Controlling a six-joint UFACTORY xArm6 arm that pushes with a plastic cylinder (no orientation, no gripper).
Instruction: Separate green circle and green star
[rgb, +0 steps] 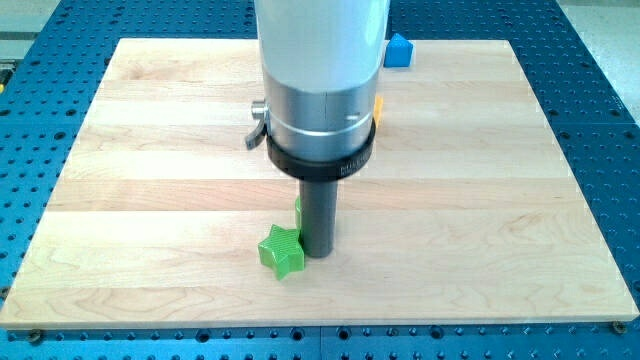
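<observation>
The green star (281, 250) lies near the bottom middle of the wooden board (480, 200). My tip (318, 250) stands just to the star's right, touching or nearly touching it. A sliver of a second green block (298, 209), presumably the green circle, peeks out from behind the rod's left side, just above the star; most of it is hidden by the rod.
A blue block (399, 50) sits at the board's top edge, right of the arm. A small orange piece (378, 108) shows at the right side of the arm's body, mostly hidden. The arm's body covers the top middle of the board.
</observation>
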